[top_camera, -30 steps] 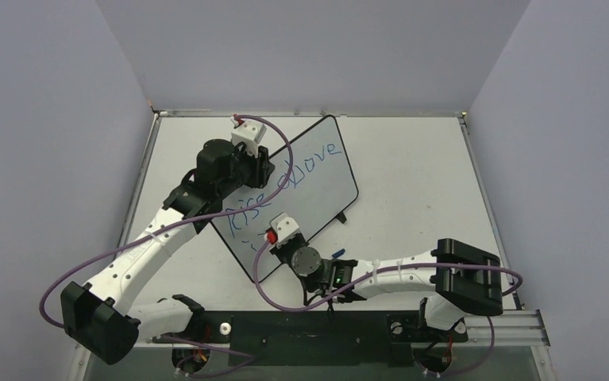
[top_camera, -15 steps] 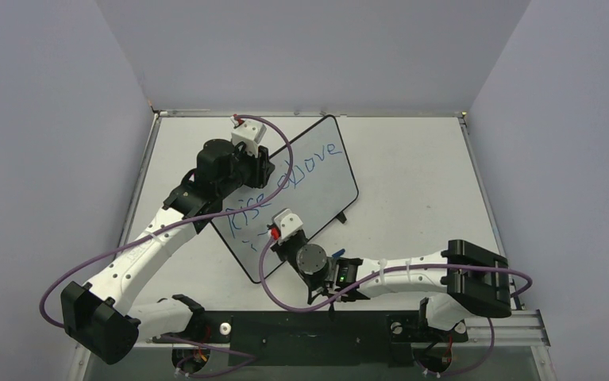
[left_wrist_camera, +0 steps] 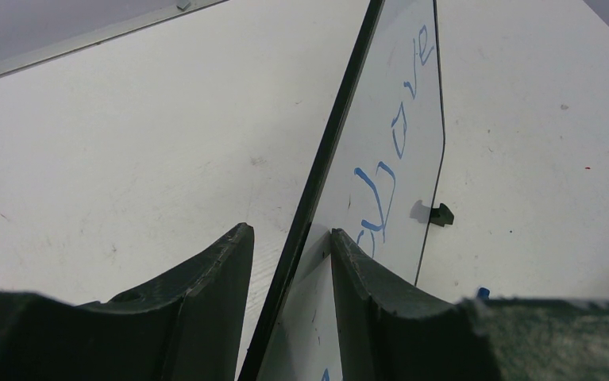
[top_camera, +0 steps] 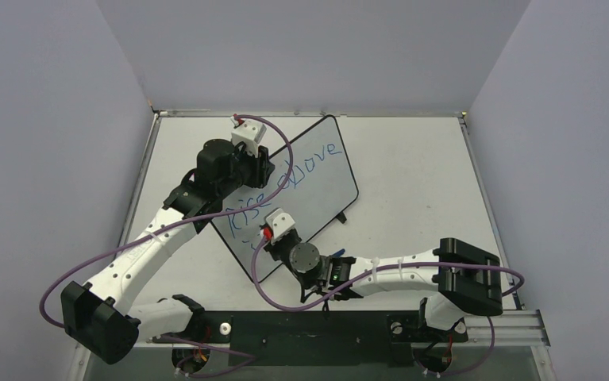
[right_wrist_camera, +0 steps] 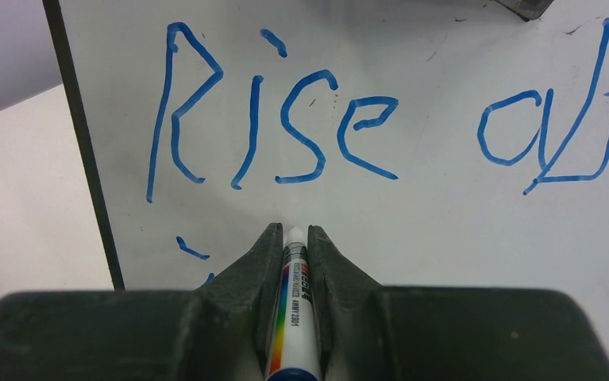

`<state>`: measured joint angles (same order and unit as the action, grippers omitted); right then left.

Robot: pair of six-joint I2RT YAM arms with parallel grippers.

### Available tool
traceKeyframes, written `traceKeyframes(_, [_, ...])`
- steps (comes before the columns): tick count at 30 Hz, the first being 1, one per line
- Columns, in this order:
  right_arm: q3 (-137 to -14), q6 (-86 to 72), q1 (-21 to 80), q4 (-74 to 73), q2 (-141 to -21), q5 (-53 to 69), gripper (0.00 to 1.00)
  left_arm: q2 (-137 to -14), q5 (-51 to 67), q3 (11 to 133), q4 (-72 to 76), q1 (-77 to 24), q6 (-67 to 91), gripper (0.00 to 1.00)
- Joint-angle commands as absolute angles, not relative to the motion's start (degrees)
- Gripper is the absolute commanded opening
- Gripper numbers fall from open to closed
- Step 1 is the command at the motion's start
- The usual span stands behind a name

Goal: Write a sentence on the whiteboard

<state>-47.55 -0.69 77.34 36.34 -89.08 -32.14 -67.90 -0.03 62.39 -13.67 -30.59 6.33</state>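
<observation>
- The whiteboard [top_camera: 317,186] is standing on its feet on the table [top_camera: 412,182], set at a diagonal between the two arms.
- The sentence [right_wrist_camera: 297,135] is showing in blue as "Rise above" on the top line (only a few short strokes are showing beneath it, at the left).
- The left gripper [left_wrist_camera: 289,242] is straddling the board's black-framed edge. One finger is lying against the white face [left_wrist_camera: 416,182] and a gap is showing at the other, so whether it is clamping cannot be told.
- The right gripper [right_wrist_camera: 294,234] is clenching a marker [right_wrist_camera: 294,309], whose white end is pointing at the board just below "Rise".
- Whether the tip is touching the surface cannot be told.
</observation>
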Motion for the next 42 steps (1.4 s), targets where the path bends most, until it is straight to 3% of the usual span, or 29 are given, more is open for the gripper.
traceKeyframes(1, [-49.8,-1.1,77.8,38.2,-90.1,-31.4,0.0,-67.3,-1.0,64.6,-7.1,-30.5,6.2,0.0])
traceKeyframes(42, [-39.8,-8.4,78.2,39.2,-91.9,-33.7,0.0,-67.3,-1.3,64.5,-7.1,-30.5,6.2,0.0])
